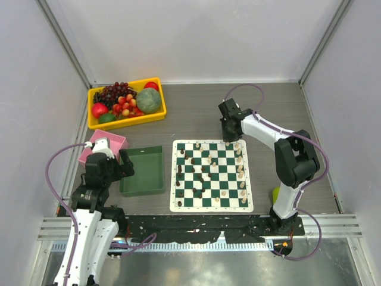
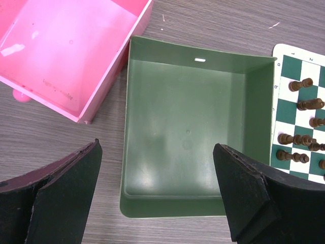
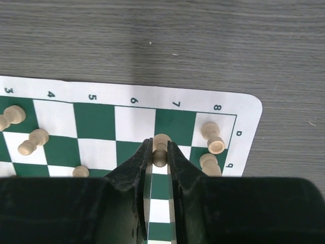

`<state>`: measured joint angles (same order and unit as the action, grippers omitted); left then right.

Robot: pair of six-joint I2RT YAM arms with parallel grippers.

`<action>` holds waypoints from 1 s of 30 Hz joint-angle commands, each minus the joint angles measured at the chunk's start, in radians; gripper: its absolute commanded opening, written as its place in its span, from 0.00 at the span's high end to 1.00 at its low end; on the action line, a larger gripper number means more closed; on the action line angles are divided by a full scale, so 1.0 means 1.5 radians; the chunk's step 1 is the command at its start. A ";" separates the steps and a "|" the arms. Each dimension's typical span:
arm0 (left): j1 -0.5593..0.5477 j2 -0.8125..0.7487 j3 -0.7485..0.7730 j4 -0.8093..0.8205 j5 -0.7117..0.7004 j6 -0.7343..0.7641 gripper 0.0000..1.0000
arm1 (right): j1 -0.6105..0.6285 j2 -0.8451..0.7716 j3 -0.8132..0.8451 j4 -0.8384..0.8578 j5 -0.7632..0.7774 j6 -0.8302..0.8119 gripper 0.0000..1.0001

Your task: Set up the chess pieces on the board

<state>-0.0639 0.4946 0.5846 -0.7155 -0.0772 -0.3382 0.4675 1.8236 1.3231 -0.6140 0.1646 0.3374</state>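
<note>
Right gripper (image 3: 159, 151) clamps a cream chess piece (image 3: 162, 138) between its fingertips; left gripper (image 2: 157, 152) stands wide above green tray (image 2: 188, 117).

One board (image 1: 211, 207), one green tray (image 1: 143, 173), one pink tray (image 1: 116, 141), one yellow bin (image 1: 128, 121), two arms (image 1: 271, 134).

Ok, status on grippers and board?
Right gripper shut on cream pawn at far edge of board. Left gripper open above green tray. Standing cream pieces beside it.

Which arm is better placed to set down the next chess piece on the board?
Right. The right gripper is shut on a cream piece above the board; the left gripper hangs open over the green tray.
</note>
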 commanded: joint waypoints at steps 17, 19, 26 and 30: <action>0.002 0.002 0.022 0.015 0.007 0.000 0.01 | -0.019 0.016 -0.015 0.037 0.007 -0.008 0.83; 0.001 0.003 0.022 0.015 0.007 0.000 0.01 | -0.020 0.017 -0.016 0.037 0.007 -0.009 0.83; 0.001 0.004 0.022 0.015 0.006 0.000 0.01 | -0.021 0.019 -0.019 0.039 0.013 -0.009 0.83; 0.002 0.003 0.023 0.016 0.008 -0.001 0.01 | -0.021 0.026 -0.017 0.039 0.013 -0.009 0.83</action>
<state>-0.0639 0.4957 0.5846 -0.7155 -0.0776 -0.3382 0.4408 1.8553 1.2922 -0.5808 0.1631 0.3340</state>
